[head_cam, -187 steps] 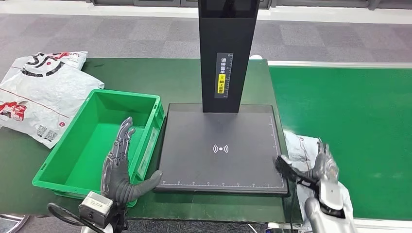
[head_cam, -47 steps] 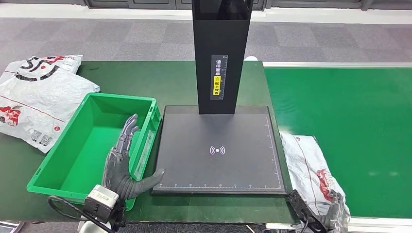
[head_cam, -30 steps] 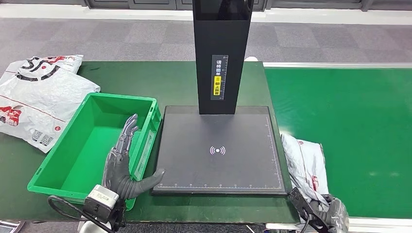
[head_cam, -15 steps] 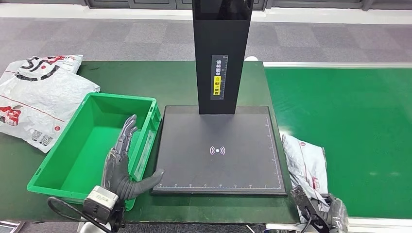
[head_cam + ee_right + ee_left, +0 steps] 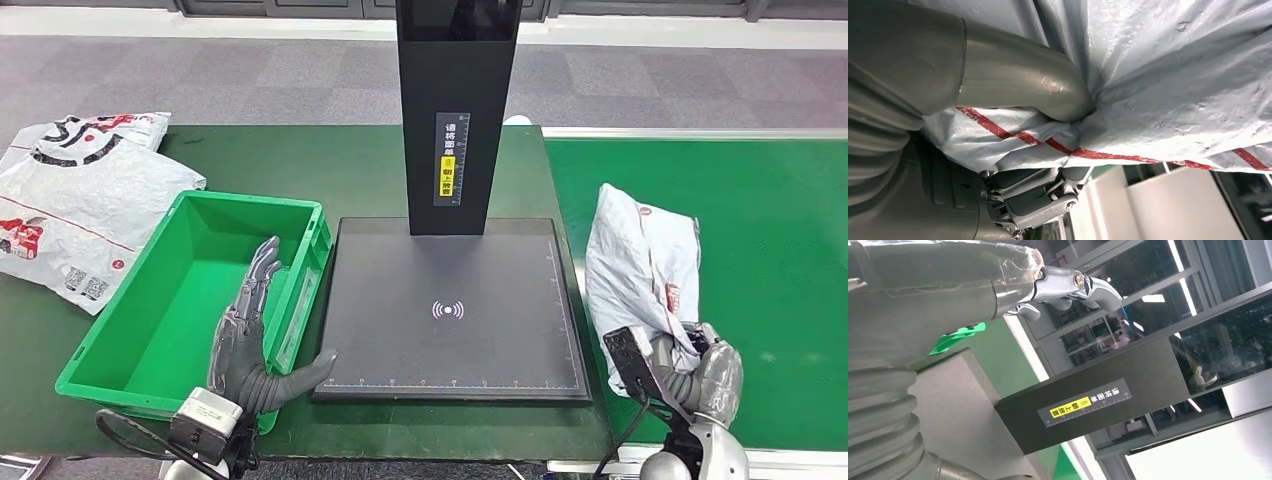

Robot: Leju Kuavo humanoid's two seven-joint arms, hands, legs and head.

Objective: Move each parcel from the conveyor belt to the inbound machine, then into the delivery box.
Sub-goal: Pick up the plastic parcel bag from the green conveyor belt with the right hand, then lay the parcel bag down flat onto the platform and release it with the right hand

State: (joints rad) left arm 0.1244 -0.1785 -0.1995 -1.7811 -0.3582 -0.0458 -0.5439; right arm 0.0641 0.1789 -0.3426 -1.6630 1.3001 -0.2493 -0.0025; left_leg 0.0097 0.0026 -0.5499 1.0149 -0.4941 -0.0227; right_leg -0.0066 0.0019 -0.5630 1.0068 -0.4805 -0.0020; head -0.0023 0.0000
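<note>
My right hand (image 5: 700,372) grips the near end of a grey-white plastic parcel (image 5: 640,270) with red markings and holds it raised over the green conveyor belt (image 5: 770,240), just right of the inbound machine. The right wrist view shows the thumb (image 5: 1018,85) pressed into the crumpled parcel (image 5: 1173,95). The inbound machine has a black scanning plate (image 5: 450,310) and a black upright column (image 5: 458,110). My left hand (image 5: 250,340) is open, its fingers stretched over the right wall of the green delivery box (image 5: 190,300), the thumb at the plate's near left corner.
Two white printed parcels (image 5: 70,200) lie on the dark green table at the far left, beyond the box. Grey carpet floor lies behind the table. The belt runs off to the right.
The parcel lay flat at the belt's near edge; my right hand has closed on its near end and lifted it, so it now hangs higher and farther from me. The left hand stayed still.
</note>
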